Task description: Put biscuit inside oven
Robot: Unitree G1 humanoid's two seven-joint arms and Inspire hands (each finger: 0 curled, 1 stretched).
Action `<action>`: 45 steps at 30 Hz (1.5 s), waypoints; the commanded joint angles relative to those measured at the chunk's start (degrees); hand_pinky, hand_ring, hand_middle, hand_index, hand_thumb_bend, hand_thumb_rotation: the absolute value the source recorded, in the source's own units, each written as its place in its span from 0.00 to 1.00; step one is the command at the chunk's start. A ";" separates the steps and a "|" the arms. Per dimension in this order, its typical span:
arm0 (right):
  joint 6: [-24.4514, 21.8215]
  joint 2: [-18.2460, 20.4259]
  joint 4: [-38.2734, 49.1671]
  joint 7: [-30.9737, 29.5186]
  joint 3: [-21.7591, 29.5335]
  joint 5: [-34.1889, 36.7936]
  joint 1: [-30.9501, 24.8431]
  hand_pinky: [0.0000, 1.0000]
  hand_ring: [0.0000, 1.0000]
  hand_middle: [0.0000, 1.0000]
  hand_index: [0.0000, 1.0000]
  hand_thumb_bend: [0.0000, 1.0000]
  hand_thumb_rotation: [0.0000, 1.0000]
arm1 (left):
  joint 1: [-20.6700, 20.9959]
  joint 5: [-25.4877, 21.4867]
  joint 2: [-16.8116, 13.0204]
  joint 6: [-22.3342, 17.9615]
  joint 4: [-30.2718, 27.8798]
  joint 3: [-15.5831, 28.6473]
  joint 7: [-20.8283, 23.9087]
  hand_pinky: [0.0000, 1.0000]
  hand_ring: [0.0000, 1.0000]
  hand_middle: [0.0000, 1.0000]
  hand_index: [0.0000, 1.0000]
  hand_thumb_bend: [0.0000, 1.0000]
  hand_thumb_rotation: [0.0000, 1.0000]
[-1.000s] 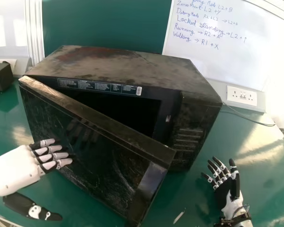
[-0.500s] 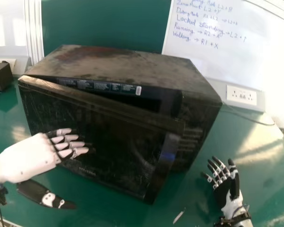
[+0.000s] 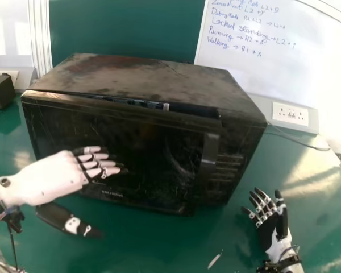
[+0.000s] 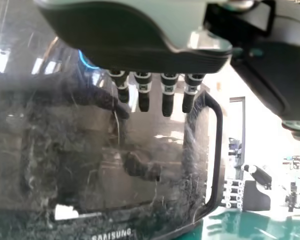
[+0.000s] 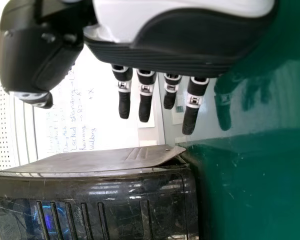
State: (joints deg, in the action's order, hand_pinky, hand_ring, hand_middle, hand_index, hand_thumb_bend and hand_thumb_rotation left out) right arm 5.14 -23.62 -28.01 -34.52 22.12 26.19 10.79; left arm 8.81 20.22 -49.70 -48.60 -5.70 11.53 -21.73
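The oven stood on the tabletop, its door slightly ajar. The left robot hand was released, fingers extended at the door; the right robot hand was released near the oven.

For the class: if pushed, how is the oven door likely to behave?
The oven door is probably stiff, being a flat, straight-edged panel. Its glossy face may be slippery to the left hand. A push will likely swing it rather than tip the broad, boxy oven.
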 commanded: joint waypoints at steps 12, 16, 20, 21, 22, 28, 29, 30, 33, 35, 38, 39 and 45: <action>-0.88 0.54 -1.29 -0.05 -0.62 -0.99 -1.82 0.81 0.89 0.95 0.92 0.56 0.79 | 7.96 1.30 0.14 0.52 5.62 -5.97 0.45 1.00 1.00 1.00 1.00 0.90 0.88; -0.65 0.67 -1.52 -0.12 -0.58 -0.88 -1.81 0.83 0.90 0.96 0.93 0.59 0.80 | 9.31 1.86 0.17 0.60 6.66 -6.98 0.58 1.00 1.00 1.00 1.00 0.90 0.88; -0.73 0.72 -1.52 -0.16 -0.54 -0.76 -1.86 0.85 0.91 0.96 0.93 0.54 0.75 | 10.41 2.18 0.39 0.74 7.65 -7.73 0.83 1.00 1.00 1.00 1.00 0.90 0.87; -0.71 0.67 -1.67 -0.24 -0.53 -0.75 -1.82 0.86 0.91 0.96 0.93 0.52 0.74 | 10.86 2.31 0.49 0.75 8.00 -7.93 0.90 1.00 1.00 1.00 1.00 0.90 0.87; -0.68 0.65 -1.77 -0.26 -0.52 -0.76 -1.80 0.86 0.91 0.96 0.92 0.50 0.73 | 11.36 2.44 0.55 0.94 8.24 -8.16 0.83 1.00 1.00 1.00 1.00 0.90 0.87; -0.64 0.72 -1.53 0.14 -0.60 -1.00 -1.89 0.85 0.88 0.93 0.92 0.39 0.60 | 14.42 3.79 2.17 1.71 10.48 -10.10 1.73 1.00 1.00 1.00 1.00 0.91 0.87; -0.60 0.77 -1.54 0.19 -0.59 -0.98 -1.91 0.85 0.89 0.94 0.93 0.37 0.57 | 14.90 4.12 2.42 1.81 10.85 -10.44 1.88 1.00 1.00 1.00 1.00 0.91 0.87; -0.61 0.80 -1.51 0.22 -0.58 -0.95 -1.94 0.86 0.90 0.94 0.93 0.34 0.55 | 15.39 4.47 2.59 1.97 11.13 -10.77 1.92 1.00 1.00 1.00 1.00 0.91 0.87; -0.82 0.82 -1.38 0.05 -0.55 -0.72 -2.07 0.88 0.92 0.96 0.94 0.26 0.48 | 17.03 5.19 2.67 2.96 11.73 -12.01 1.40 1.00 1.00 1.00 1.00 0.90 0.87; -0.51 0.95 -1.37 0.19 -0.51 -0.80 -2.17 0.89 0.93 0.97 0.95 0.25 0.46 | 17.91 5.23 2.85 3.44 12.42 -12.80 1.29 1.00 1.00 1.00 1.00 0.90 0.87; -0.61 0.88 -1.31 0.30 -0.68 -1.02 -2.32 0.90 0.94 0.98 0.94 0.27 0.42 | 18.77 5.26 3.09 4.22 13.16 -13.63 1.19 1.00 1.00 1.00 1.00 0.90 0.87; -0.52 0.87 -1.37 0.33 -0.73 -1.12 -2.33 0.90 0.94 0.98 0.94 0.28 0.41 | 19.01 5.43 3.15 4.40 13.39 -13.84 1.34 1.00 1.00 1.00 1.00 0.91 0.87; -0.42 1.00 -1.45 0.45 -0.80 -1.19 -2.38 0.91 0.95 0.99 0.95 0.45 0.44 | 21.22 6.65 3.15 4.43 15.61 -15.22 1.81 1.00 1.00 1.00 1.00 0.89 0.88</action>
State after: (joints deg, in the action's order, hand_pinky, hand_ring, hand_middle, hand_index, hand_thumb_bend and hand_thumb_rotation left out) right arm 6.31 -23.62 -28.15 -34.30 22.14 25.91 10.12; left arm 29.01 24.41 -47.10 -46.43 7.82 -2.08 -19.29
